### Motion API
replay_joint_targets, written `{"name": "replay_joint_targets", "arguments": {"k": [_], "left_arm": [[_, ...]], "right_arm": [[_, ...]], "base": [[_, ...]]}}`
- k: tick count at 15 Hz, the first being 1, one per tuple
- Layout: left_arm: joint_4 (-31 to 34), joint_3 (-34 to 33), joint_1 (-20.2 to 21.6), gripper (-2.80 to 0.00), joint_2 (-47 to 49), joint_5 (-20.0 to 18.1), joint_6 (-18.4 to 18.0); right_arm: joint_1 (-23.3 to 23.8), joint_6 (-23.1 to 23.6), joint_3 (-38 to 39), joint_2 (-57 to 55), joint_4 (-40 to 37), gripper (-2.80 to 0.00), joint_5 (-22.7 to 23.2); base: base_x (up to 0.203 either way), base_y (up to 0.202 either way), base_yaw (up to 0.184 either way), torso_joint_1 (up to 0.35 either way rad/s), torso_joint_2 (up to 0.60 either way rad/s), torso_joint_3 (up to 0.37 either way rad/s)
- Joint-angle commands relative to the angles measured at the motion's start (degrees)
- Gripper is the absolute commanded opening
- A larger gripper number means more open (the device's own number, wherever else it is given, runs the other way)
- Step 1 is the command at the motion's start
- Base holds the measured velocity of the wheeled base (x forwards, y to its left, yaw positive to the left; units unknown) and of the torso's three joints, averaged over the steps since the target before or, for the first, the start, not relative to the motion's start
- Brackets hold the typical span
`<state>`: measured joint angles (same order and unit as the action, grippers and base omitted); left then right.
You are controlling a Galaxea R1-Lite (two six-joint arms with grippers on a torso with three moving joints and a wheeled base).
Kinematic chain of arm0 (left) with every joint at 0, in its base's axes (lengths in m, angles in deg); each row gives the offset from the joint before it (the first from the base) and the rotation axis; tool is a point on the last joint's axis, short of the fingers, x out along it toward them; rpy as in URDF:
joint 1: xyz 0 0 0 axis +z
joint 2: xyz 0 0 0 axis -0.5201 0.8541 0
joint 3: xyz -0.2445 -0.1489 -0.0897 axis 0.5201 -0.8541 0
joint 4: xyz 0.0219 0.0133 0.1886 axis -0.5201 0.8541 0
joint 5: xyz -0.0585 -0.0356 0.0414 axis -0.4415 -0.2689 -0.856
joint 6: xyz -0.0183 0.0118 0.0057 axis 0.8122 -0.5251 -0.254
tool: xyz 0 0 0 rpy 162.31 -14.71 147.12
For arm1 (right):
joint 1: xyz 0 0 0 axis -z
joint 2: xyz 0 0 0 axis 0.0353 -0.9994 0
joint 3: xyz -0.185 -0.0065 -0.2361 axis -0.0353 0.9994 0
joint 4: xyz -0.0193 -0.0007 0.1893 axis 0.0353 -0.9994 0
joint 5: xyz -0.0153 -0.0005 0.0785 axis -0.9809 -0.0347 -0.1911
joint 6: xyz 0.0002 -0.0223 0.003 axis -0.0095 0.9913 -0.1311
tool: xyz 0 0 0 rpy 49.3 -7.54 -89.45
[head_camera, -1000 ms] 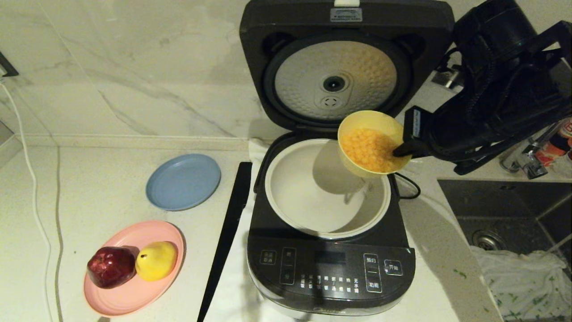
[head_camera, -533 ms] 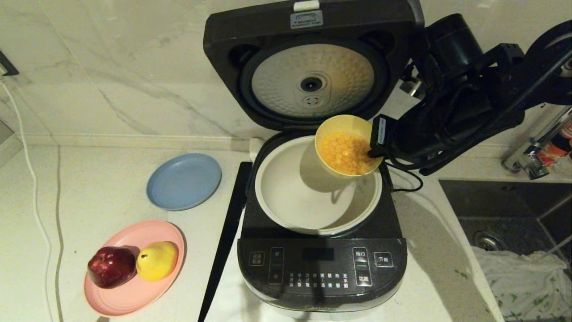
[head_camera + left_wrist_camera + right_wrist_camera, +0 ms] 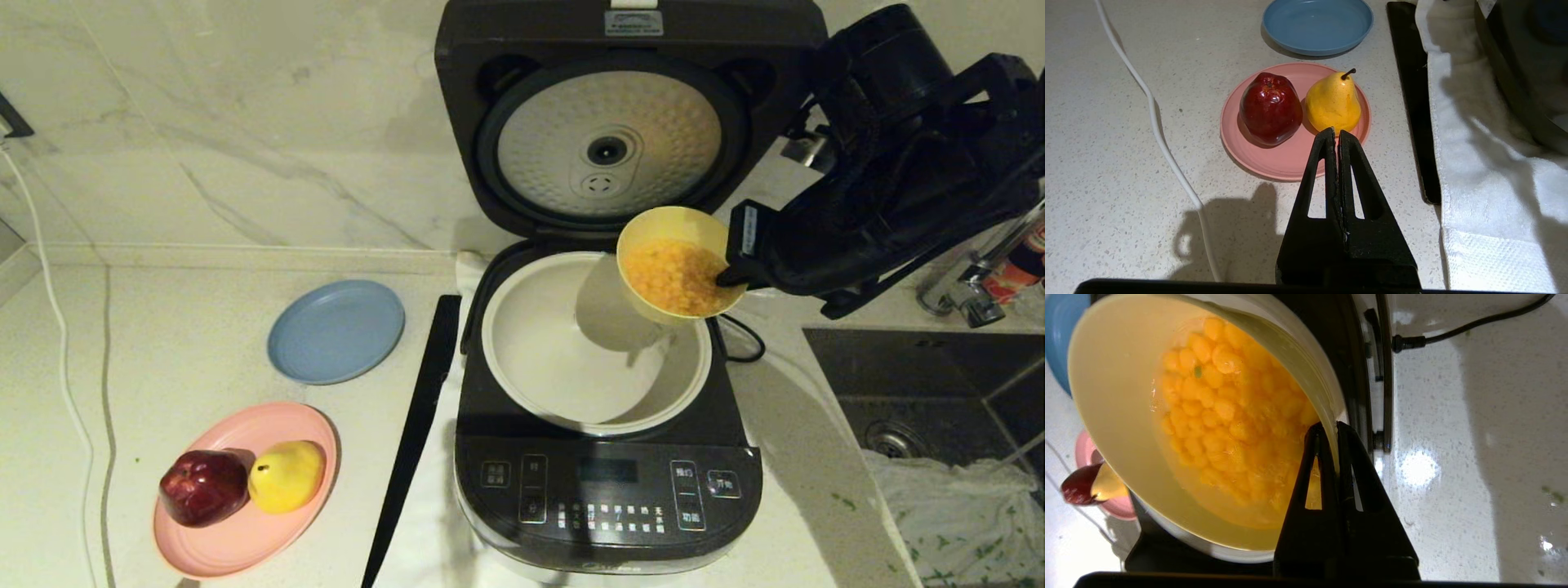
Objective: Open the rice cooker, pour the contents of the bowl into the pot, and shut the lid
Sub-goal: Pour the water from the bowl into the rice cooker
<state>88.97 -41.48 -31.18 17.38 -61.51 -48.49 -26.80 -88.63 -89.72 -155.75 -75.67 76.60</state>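
Note:
The rice cooker point(image 3: 608, 498) stands open, its lid point(image 3: 611, 143) upright at the back with the dimpled silver plate facing me. The cream-white pot point(image 3: 563, 367) inside holds nothing I can see. My right gripper point(image 3: 725, 278) point(image 3: 1336, 428) is shut on the rim of the pale yellow bowl point(image 3: 673, 237) point(image 3: 1110, 400), holding it tilted over the pot's back right edge. The yellow-orange kernels point(image 3: 673, 278) point(image 3: 1229, 416) all lie inside the bowl. My left gripper point(image 3: 1336, 132) is shut on nothing, low above the counter near the pink plate.
A pink plate point(image 3: 237, 535) with a red apple point(image 3: 202, 487) and a yellow pear point(image 3: 286, 475) sits front left, a blue plate point(image 3: 335, 331) behind it. A black strip point(image 3: 412, 441) lies along the cooker's left side. Sink point(image 3: 931, 384) and a white cloth point(image 3: 955, 506) are at right.
The bowl and right gripper swung left over the pot half a second ago, then came back right to about where they were. The kernels stayed in the bowl.

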Motion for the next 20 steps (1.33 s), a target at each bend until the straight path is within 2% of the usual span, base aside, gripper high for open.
{"name": "replay_joint_targets", "arguments": {"k": [1, 6, 13, 20], "left_arm": [[0.0, -0.4, 0.0, -2.80, 0.0, 0.0, 0.0], [0.0, -0.4, 0.0, -2.80, 0.0, 0.0, 0.0], [0.0, -0.4, 0.0, -2.80, 0.0, 0.0, 0.0], [0.0, -0.4, 0.0, -2.80, 0.0, 0.0, 0.0]], "right_arm": [[1.2, -0.4, 0.2, 2.4, -1.2, -2.80, 0.4], [0.5, -1.3, 0.3, 4.9, -4.6, -2.80, 1.5], [-5.3, -2.3, 0.1, 1.6, -4.0, -2.80, 1.5], [-5.0, -3.3, -0.1, -2.1, 5.0, -2.80, -0.1]], "base": [[0.000, 0.000, 0.000, 0.000, 0.00, 0.000], [0.000, 0.000, 0.000, 0.000, 0.00, 0.000], [0.000, 0.000, 0.000, 0.000, 0.00, 0.000], [0.000, 0.000, 0.000, 0.000, 0.00, 0.000]]}}
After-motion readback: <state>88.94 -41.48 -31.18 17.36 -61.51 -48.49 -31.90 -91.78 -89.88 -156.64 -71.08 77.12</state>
